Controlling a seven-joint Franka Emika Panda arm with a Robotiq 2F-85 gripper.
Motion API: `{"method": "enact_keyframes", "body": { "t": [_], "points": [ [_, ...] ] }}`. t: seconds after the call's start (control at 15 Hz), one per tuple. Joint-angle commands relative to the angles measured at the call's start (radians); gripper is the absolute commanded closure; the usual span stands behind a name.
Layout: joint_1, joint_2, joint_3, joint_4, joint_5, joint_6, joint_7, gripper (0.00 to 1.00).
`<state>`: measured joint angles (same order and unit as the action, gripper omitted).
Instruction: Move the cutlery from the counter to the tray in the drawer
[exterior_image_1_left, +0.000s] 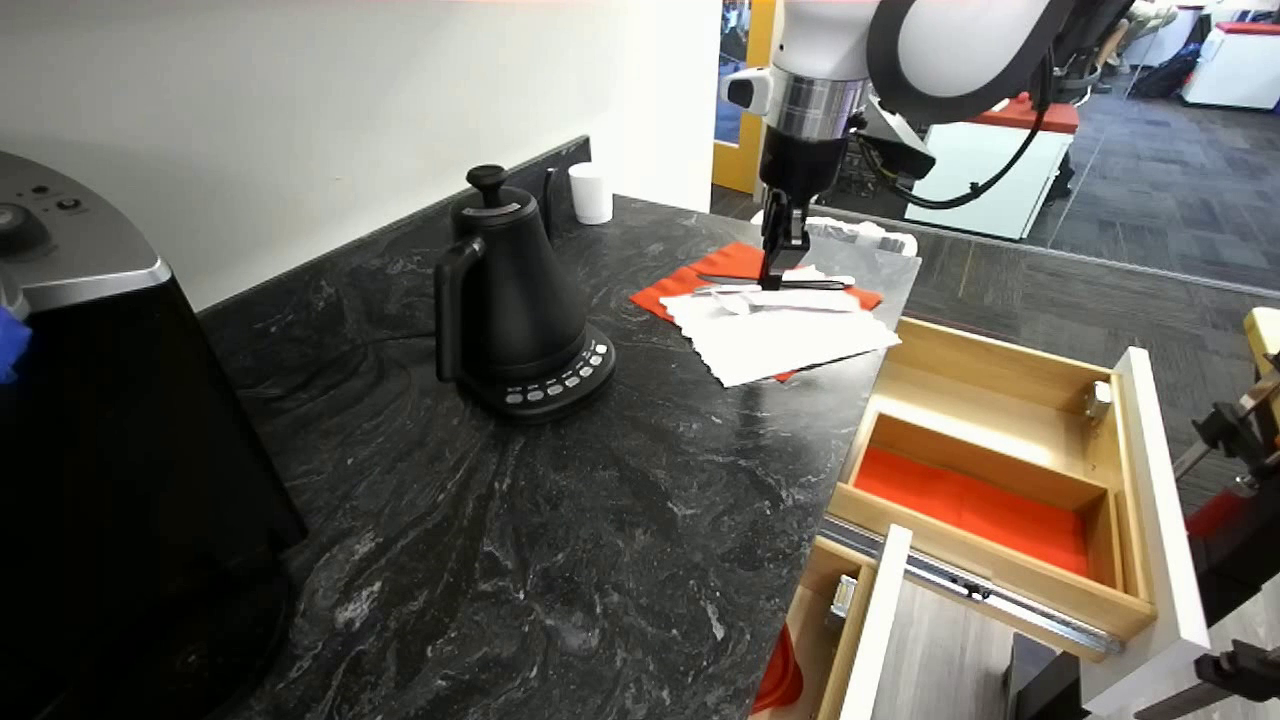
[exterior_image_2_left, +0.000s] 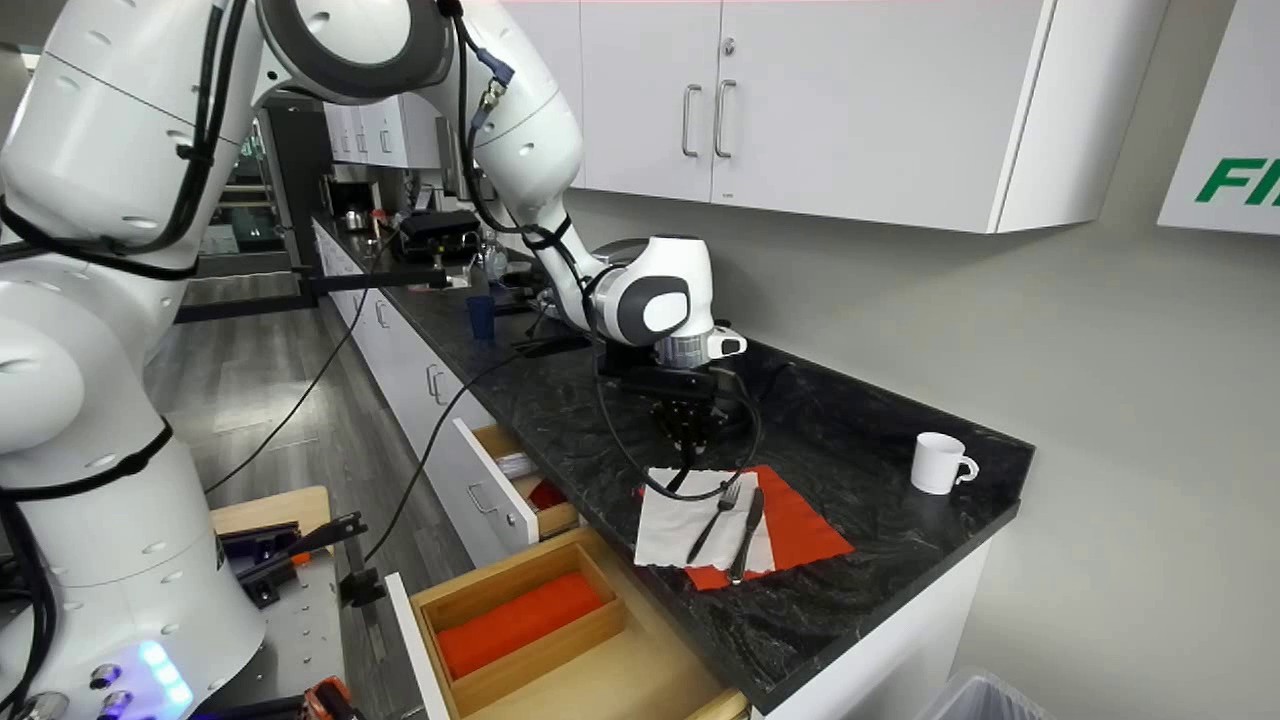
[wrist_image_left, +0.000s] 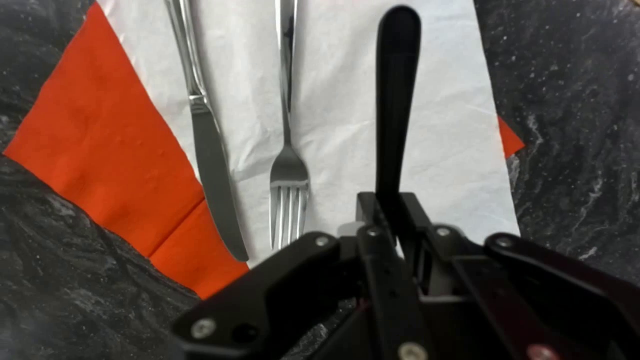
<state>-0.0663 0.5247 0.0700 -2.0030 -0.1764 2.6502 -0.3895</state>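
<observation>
"Wrist view, lower centre of the frame: the end effector (wrist_image_left: 387, 210) had its tips pinched together around a slim utensil (wrist_image_left: 398, 90), rounded handle pointing up the frame!"

"A spoon, was it?"

"Probably, but its head was hidden, and I couldn't tell whether it touched anything below. That handle looked nearly black, perhaps polished metal in shadow. Light and stiff, I reckoned, nothing to crush, but slick; gripped so narrowly, it could well have swivelled."

"And the others?"

"Left of it lay the fork (wrist_image_left: 289, 170), and further left the knife (wrist_image_left: 214, 175), both gleaming silver on the crinkled white napkin (wrist_image_left: 345, 125), the knife's tip reaching over the red napkin (wrist_image_left: 110, 150)."

"Best places to take hold?"

"The fork's slender neck, I'd have said, with room on either side. On the knife, the thicker handle promised a surer bite than that thin, smooth blade. Soft stuff beneath, mind: loose, paper-like napkins could easily have bunched up."

"And the destination?"

"In an exterior view, right of the frame, past the dark, marble-veined tabletop (exterior_image_1_left: 560, 560), the drawer (exterior_image_1_left: 1153, 480) stood open, pale wood with a flat white front, and inside sat the shallow, square-edged tray (exterior_image_1_left: 990, 467) with its red-orange floor."
</observation>
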Motion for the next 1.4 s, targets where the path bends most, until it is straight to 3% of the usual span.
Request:
{"method": "enact_keyframes", "body": {
  "t": [0.0,0.27,0.73,1.0,1.33],
  "points": [
    [0.036,-0.127,-0.019,-0.134,0.009,0.014,0.119,0.95],
    [0.025,-0.296,0.017,-0.314,0.068,0.025,0.152,0.95],
    [0.049,-0.545,0.005,-0.634,0.196,0.035,0.253,0.95],
    [0.051,-0.542,-0.011,-0.691,0.246,0.006,0.220,0.95],
    [0.047,-0.455,-0.024,-0.642,0.209,0.006,0.193,0.95]
  ]
}}
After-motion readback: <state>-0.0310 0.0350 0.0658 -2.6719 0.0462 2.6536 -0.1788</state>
